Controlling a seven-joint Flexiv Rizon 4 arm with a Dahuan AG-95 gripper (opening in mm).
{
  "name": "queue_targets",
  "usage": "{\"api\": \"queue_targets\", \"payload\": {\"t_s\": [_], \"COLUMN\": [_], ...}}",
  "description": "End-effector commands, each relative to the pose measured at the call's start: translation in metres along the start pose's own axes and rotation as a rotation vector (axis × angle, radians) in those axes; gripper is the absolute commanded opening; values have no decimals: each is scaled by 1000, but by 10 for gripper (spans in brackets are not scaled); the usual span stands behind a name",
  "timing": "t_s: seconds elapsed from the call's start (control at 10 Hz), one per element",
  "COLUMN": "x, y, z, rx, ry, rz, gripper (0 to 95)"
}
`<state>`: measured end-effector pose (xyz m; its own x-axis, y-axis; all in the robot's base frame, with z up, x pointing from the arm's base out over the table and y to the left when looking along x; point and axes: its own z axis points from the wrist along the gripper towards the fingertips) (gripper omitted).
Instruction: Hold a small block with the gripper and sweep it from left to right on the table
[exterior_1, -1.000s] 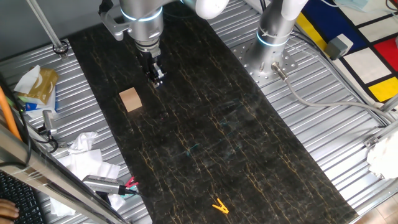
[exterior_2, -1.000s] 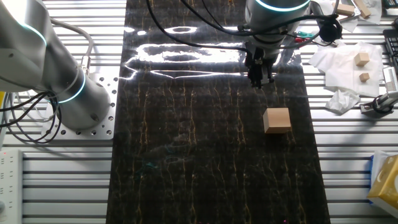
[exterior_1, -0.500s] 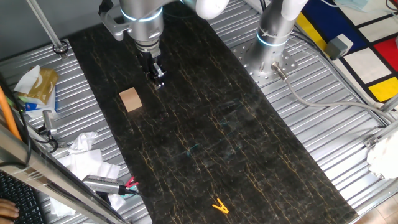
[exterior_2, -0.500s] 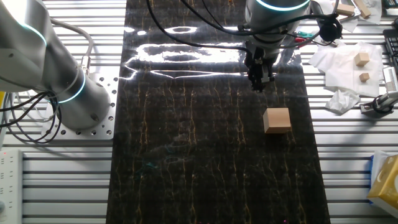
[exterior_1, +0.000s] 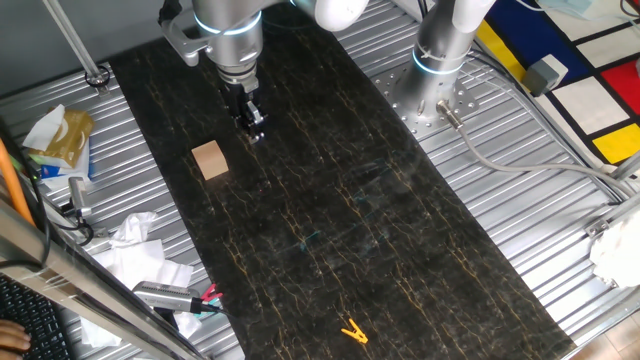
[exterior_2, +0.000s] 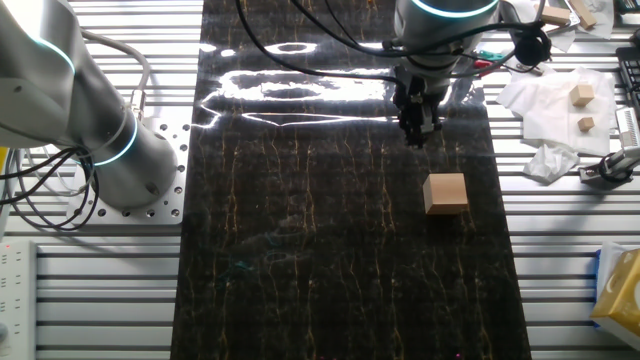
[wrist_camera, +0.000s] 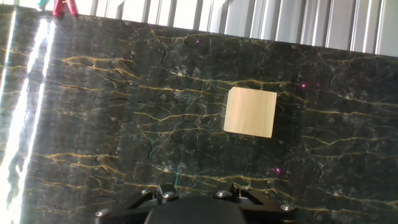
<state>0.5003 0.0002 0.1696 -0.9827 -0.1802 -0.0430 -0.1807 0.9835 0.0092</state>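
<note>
The small block (exterior_1: 209, 159), a plain tan wooden cube, lies on the black marble table (exterior_1: 330, 210) near its left edge. It also shows in the other fixed view (exterior_2: 446, 193) and in the hand view (wrist_camera: 250, 112), right of centre. The gripper (exterior_1: 253, 128) hangs above the table, a short way behind and to the right of the block, not touching it. In the other fixed view the gripper (exterior_2: 416, 134) is above and slightly left of the block. Its black tip looks narrow, with the jaws about half open and nothing between them. The hand view shows only the gripper's black base at the bottom edge.
A second silver arm's base (exterior_1: 438, 60) stands on ribbed metal at the right of the table. A tiny yellow clip (exterior_1: 353, 331) lies near the table's front end. Crumpled paper and tools (exterior_1: 140, 255) lie on the left border. More small blocks (exterior_2: 582, 96) sit on paper beside the table.
The gripper has opened wider but stayed in place over the last second. The block has not moved.
</note>
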Motion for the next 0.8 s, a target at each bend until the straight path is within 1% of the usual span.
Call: {"api": "queue_targets", "payload": {"t_s": [0.1, 0.6, 0.7, 0.8], "x": [0, 0, 0, 0], "y": [0, 0, 0, 0], "z": [0, 0, 0, 0], "rx": [-4, -4, -4, -4], "ry": [2, 0, 0, 1], "rz": [-5, -14, -16, -16], "gripper": [570, 570, 760, 760]}}
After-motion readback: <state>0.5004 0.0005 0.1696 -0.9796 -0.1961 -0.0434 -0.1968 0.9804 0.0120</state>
